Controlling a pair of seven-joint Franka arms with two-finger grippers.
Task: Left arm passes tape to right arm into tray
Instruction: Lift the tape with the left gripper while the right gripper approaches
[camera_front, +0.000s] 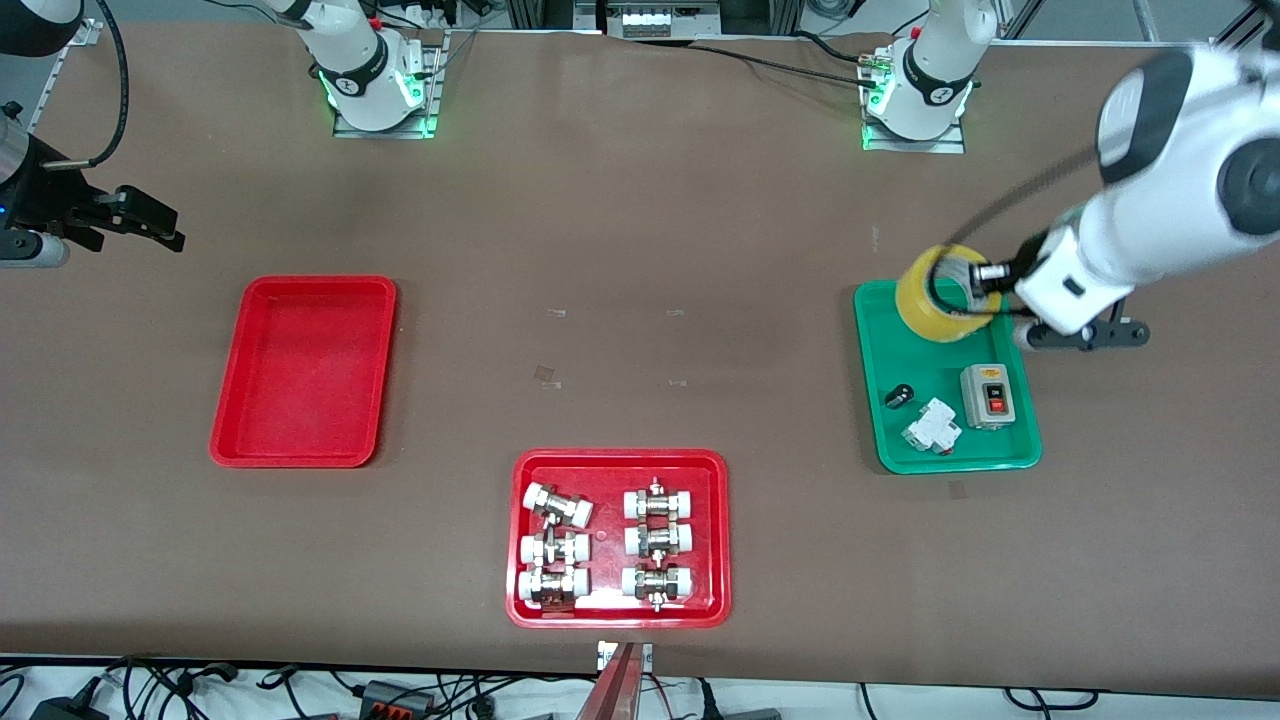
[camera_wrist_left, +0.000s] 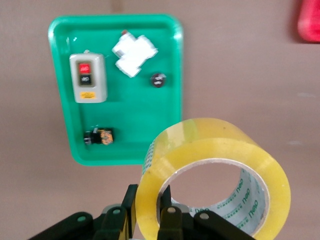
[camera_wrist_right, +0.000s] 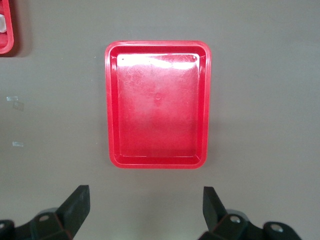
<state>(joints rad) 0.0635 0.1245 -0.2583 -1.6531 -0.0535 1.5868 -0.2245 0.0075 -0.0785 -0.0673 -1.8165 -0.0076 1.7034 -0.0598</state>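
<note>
The yellow tape (camera_front: 940, 300) is lifted off the table, over the green tray's (camera_front: 885, 440) end that lies farther from the front camera. My left gripper (camera_front: 985, 275) is shut on its wall. In the left wrist view one finger is outside the tape (camera_wrist_left: 215, 165) and one inside the core, at the left gripper (camera_wrist_left: 149, 202). The plain red tray (camera_front: 305, 370) lies empty toward the right arm's end of the table. My right gripper (camera_front: 165, 228) hangs open and empty beside it, and in the right wrist view the right gripper (camera_wrist_right: 145, 200) is open with the red tray (camera_wrist_right: 158, 46) in view past it.
The green tray (camera_wrist_left: 150, 125) holds a grey switch box (camera_front: 987, 395), a white breaker (camera_front: 932, 427), a small black part (camera_front: 899, 396) and a small black and orange part (camera_wrist_left: 99, 136). A red tray of white-capped fittings (camera_front: 618, 540) sits near the front edge, mid-table.
</note>
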